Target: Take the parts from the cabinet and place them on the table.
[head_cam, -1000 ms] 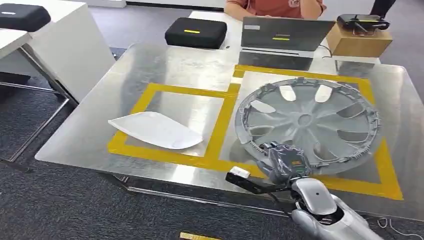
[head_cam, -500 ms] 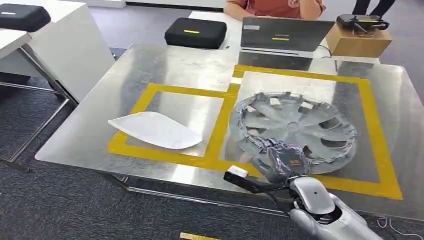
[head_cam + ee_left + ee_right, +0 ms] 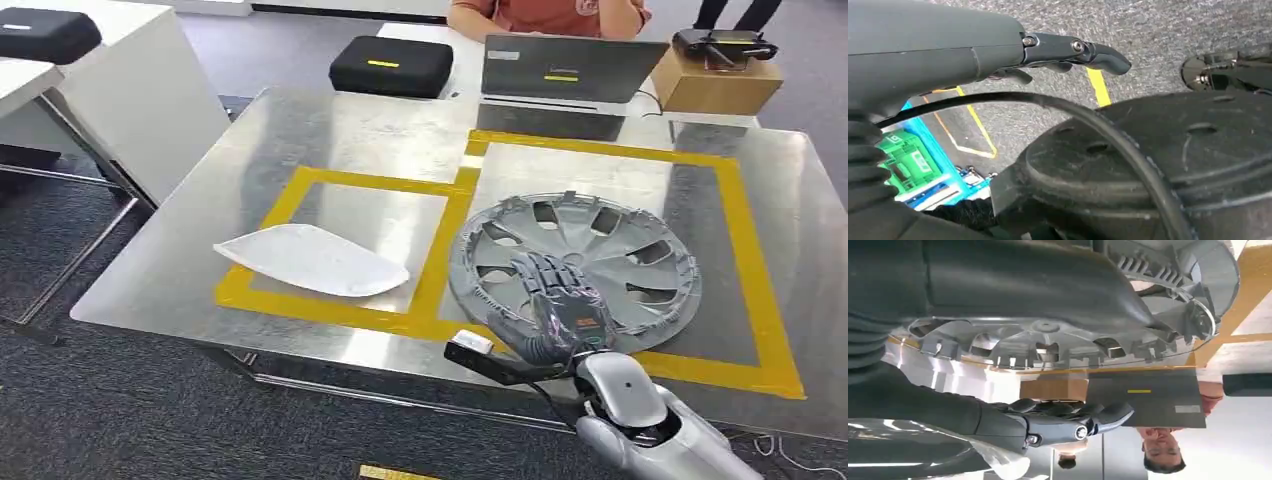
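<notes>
A grey wheel cover lies flat on the steel table, inside the right yellow-taped square. My right hand hovers over its near rim with fingers spread and nothing in its grip. The right wrist view looks along the wheel cover, which shows between the thick thumb and the darker fingers. A white curved panel rests in the left taped square. My left hand hangs over the floor with its fingers stretched out, holding nothing.
At the table's far side stand a laptop, a black case and a cardboard box with a black device on it; a person sits behind them. A white table stands at left. A blue and green crate sits on the floor.
The wheel cover, tilted up on its near rim a second ago, has dropped flat onto the table. My right hand let go of it and its fingers spread out.
</notes>
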`<action>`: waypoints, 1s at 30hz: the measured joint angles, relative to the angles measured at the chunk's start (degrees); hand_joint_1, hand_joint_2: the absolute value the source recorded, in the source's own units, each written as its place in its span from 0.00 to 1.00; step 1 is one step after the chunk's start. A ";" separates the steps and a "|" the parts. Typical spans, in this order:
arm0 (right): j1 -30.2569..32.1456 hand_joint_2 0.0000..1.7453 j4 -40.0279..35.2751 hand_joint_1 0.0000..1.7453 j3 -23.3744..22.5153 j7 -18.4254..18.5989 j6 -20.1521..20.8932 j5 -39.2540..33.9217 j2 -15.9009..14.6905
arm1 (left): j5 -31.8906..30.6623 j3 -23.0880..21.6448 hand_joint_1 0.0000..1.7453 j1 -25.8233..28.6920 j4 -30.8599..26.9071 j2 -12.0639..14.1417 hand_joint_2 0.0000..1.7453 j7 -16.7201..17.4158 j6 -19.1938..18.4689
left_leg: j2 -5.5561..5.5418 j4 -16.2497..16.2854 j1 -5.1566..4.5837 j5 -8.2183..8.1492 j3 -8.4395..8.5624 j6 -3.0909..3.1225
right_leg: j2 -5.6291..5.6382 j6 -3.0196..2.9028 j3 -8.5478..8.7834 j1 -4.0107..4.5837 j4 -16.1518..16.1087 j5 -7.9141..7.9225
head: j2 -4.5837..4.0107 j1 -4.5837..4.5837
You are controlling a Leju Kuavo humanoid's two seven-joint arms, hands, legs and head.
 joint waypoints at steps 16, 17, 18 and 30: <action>4.78 0.00 -8.20 0.00 -0.66 1.99 -14.32 16.57 0.61 | -0.28 0.00 0.00 0.09 0.00 -0.63 0.00 -3.17 1.73 | 0.00 0.00 0.01 -0.02 0.09 -0.02 | 0.00 -0.03 0.00 0.03 0.00 -0.03 | 0.00 0.00; 5.11 0.00 -8.81 0.00 -0.72 1.92 -14.49 16.96 0.66 | -0.31 0.00 0.00 0.09 0.00 -0.63 0.00 -3.24 1.73 | 0.00 0.00 0.01 -0.02 0.07 -0.02 | 0.00 -0.04 0.02 0.03 -0.01 -0.04 | 0.00 0.02; 5.39 0.00 -9.48 0.00 -0.87 1.73 -14.77 17.27 0.66 | -0.37 0.00 0.00 0.10 0.00 -0.66 0.00 -3.32 1.73 | 0.00 0.00 0.00 -0.02 0.04 -0.02 | 0.00 -0.05 0.02 0.02 -0.01 -0.04 | 0.00 0.00; 6.96 0.00 -13.84 0.00 -1.07 1.44 -15.37 17.81 0.81 | -0.61 0.00 0.00 0.19 0.02 -0.57 0.00 -4.02 1.73 | -0.01 0.15 -0.27 -0.06 0.04 0.07 | 0.00 0.13 0.06 -0.20 -0.04 0.07 | 0.00 0.00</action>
